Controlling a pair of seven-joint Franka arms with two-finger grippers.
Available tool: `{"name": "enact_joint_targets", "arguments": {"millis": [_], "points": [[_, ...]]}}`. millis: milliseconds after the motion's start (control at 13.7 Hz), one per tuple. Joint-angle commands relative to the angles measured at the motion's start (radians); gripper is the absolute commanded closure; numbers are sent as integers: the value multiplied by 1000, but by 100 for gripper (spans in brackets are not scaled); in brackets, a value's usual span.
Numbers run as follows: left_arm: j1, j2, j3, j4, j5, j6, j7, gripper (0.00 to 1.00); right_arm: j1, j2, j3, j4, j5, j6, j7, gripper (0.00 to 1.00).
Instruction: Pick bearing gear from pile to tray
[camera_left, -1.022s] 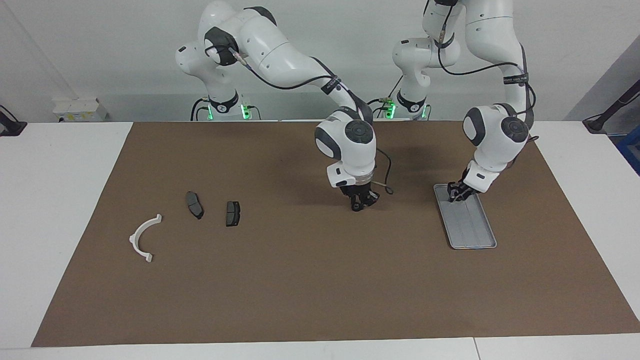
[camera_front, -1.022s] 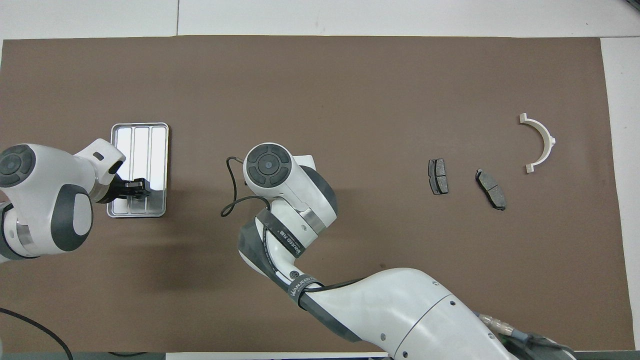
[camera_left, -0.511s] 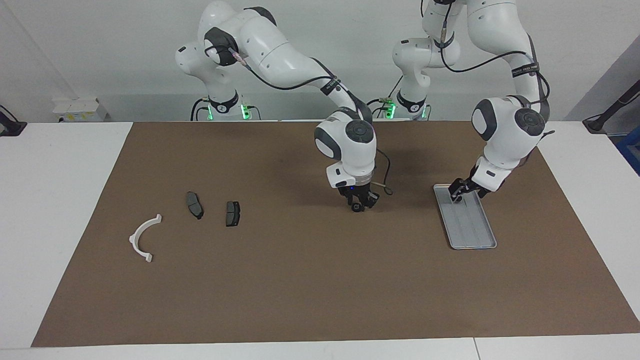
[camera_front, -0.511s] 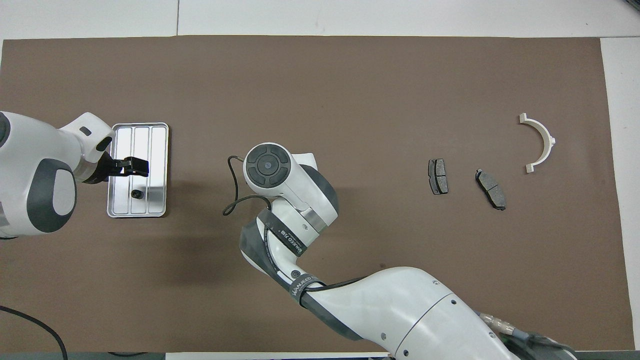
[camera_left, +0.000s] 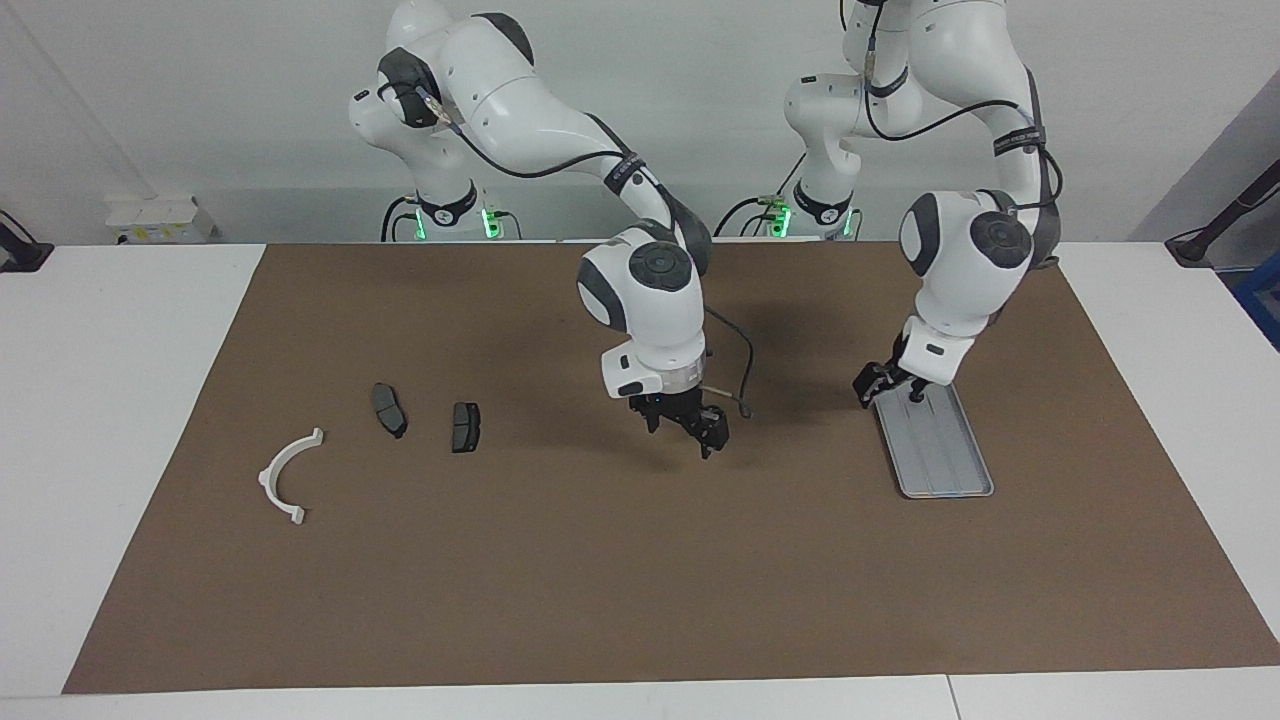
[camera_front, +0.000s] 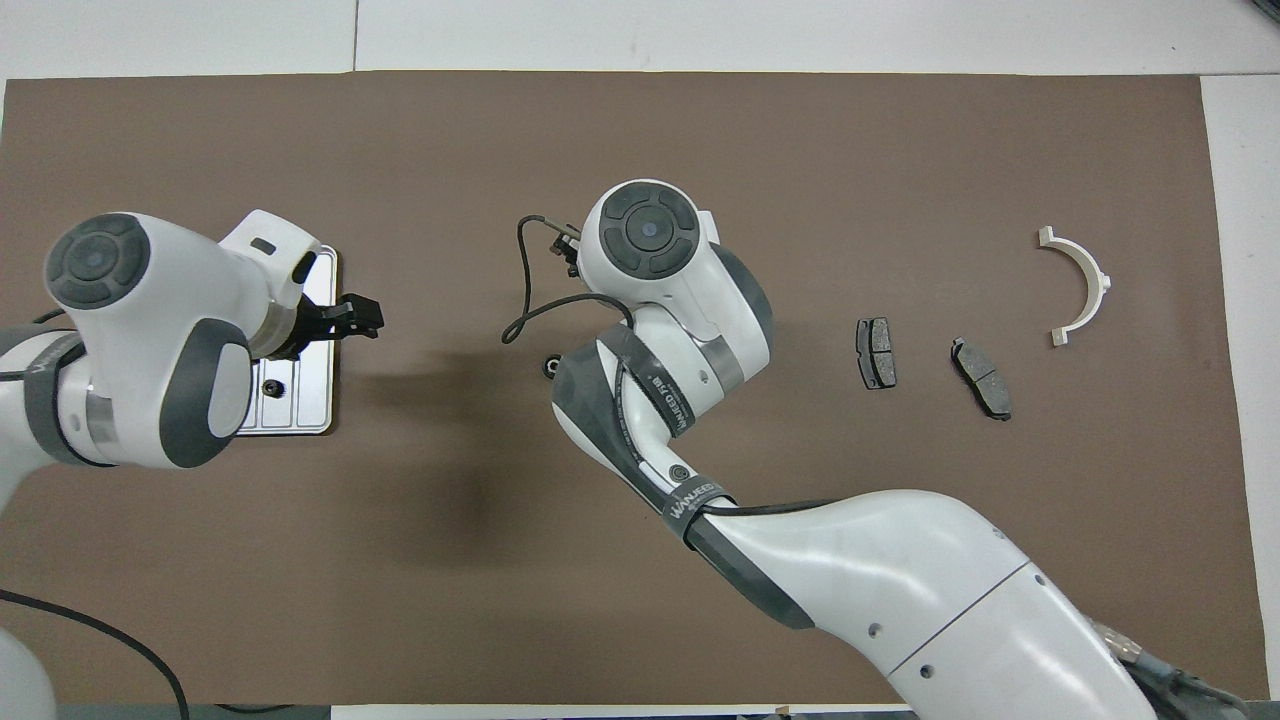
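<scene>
a small black part (camera_front: 271, 387) lies in the tray (camera_left: 950, 478); left gripper (camera_left: 872, 385) over its rim, right gripper (camera_left: 690, 425) mid-tabletop, both jaws released.

- A flat silver-grey tray (camera_left: 945, 460) with a low rim and ribbed floor lies on the brown mat toward the left arm's end of the table.
- One small black round bearing gear (camera_front: 271, 387) sits in the tray, at its end nearer the robots.
- Another small black round piece (camera_front: 548, 367) lies on the mat mid-table.
- Two dark grey brake pads (camera_left: 389, 409) (camera_left: 465, 426) lie flat, side by side.
- A white semicircular bracket (camera_left: 287, 476) rests beside them, toward the right arm's end.
</scene>
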Motion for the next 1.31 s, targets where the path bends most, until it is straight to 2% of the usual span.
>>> {"name": "enact_joint_targets", "arguments": {"millis": [0,146,365,511,657,949,1241], "points": [[-135,7,16,15,-2,2,-201,0,-105,-55,17,-13,17,-70,-216,0],[-234,38,16,15,-2,57,-358,0,-202,-92,16,-13,103,-137,-461,0],[-373,143,19,53,6,136,-548,0,-335,-164,-4,-24,113,-246,-843,0],[-409,197,18,96,9,141,-596,2,-386,-201,-35,-27,113,-277,-1018,0],[-417,219,19,88,25,148,-596,5,-395,-241,-79,-27,111,-320,-1115,0],[-400,227,21,84,42,183,-592,7,-458,-368,-81,-44,96,-453,-1197,0],[-398,231,24,84,42,194,-592,12,-472,-471,-81,-51,52,-584,-1214,0]]}}
